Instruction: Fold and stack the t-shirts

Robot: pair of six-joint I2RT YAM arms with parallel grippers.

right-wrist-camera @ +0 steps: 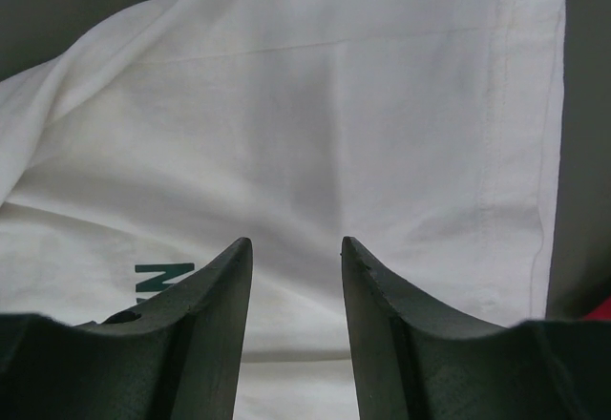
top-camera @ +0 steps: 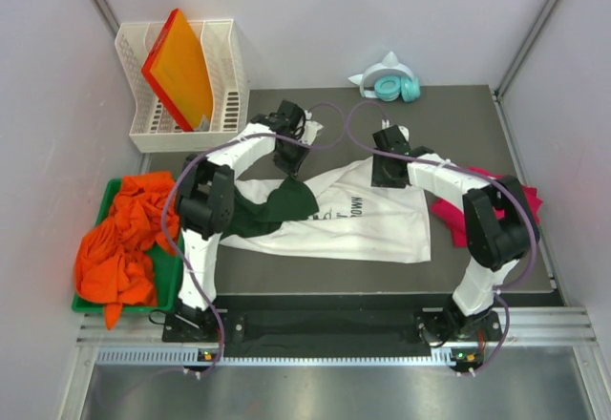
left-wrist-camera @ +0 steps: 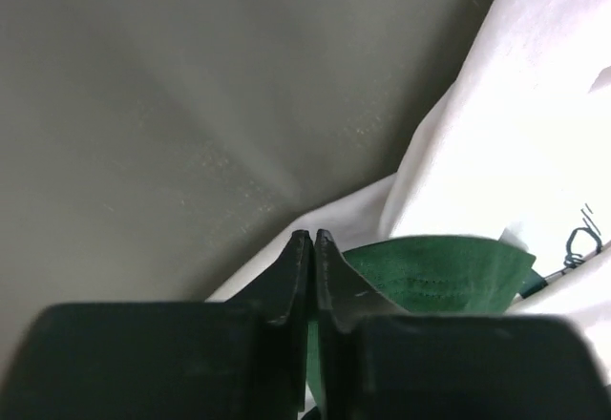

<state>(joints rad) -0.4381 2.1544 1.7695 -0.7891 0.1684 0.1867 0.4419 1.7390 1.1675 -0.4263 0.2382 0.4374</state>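
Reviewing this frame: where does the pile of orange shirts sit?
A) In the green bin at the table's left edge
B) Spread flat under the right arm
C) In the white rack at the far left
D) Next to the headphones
A: the orange shirts are heaped in the green bin to the left of the left arm, spilling over its near rim.

white t-shirt (top-camera: 372, 224): spread, rumpled, centre | orange t-shirts (top-camera: 119, 243): heaped, far left
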